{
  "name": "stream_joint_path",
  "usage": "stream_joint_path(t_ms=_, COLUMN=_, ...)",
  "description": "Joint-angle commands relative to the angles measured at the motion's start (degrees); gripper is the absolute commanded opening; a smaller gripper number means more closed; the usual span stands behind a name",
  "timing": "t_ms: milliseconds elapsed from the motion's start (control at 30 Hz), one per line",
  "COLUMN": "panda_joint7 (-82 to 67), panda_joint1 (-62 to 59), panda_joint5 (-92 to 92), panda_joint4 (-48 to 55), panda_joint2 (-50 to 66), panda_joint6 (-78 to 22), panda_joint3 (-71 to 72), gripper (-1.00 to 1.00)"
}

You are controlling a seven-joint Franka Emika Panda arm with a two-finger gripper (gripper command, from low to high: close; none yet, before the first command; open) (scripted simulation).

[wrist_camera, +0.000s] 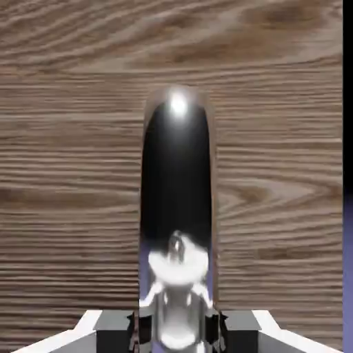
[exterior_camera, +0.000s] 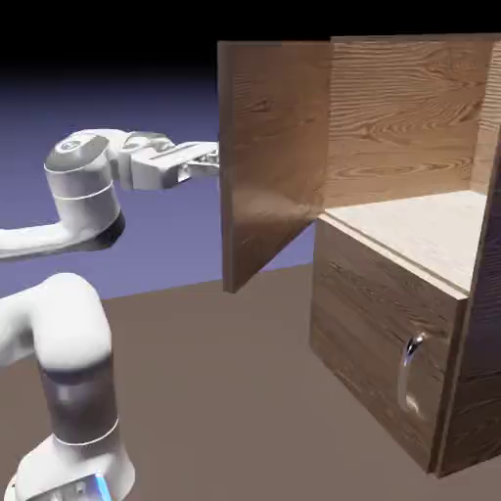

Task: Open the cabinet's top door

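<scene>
We had the top door swung partly open on the cabinet, at the exterior view's upper middle, its lighter inside exposed, so we judged the opening not yet done. Our gripper was pinching the curved silver handle between its fingertips. The lower door sat closed and needed nothing from us; pulling the top door further open remained

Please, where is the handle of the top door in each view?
Exterior view: not seen; the door hides it.
Hand view: the handle runs from the upper middle down to the bottom edge, between the fingertips.
Shared landmark: the top door's wood panel.
</scene>
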Motion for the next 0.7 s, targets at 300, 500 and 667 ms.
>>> stream_joint_path(t_ms=300, panda_joint7=0.5, panda_joint1=-4.6, panda_joint5=16.9, panda_joint4=13.2, panda_joint2=5.3, panda_joint6=-21.7, panda_joint3=20.8, gripper=-1.00)
stream_joint_path(t_ms=500, panda_joint7=0.2, panda_joint1=-13.8, panda_joint5=23.9, panda_joint4=25.7, panda_joint2=8.7, panda_joint6=-34.2, panda_joint3=30.5, gripper=-1.00)
stream_joint_path(t_ms=667, panda_joint7=-0.7, panda_joint1=-22.3, panda_joint5=27.4, panda_joint4=36.1, panda_joint2=10.2, panda_joint6=-43.1, panda_joint3=36.2, gripper=-1.00)
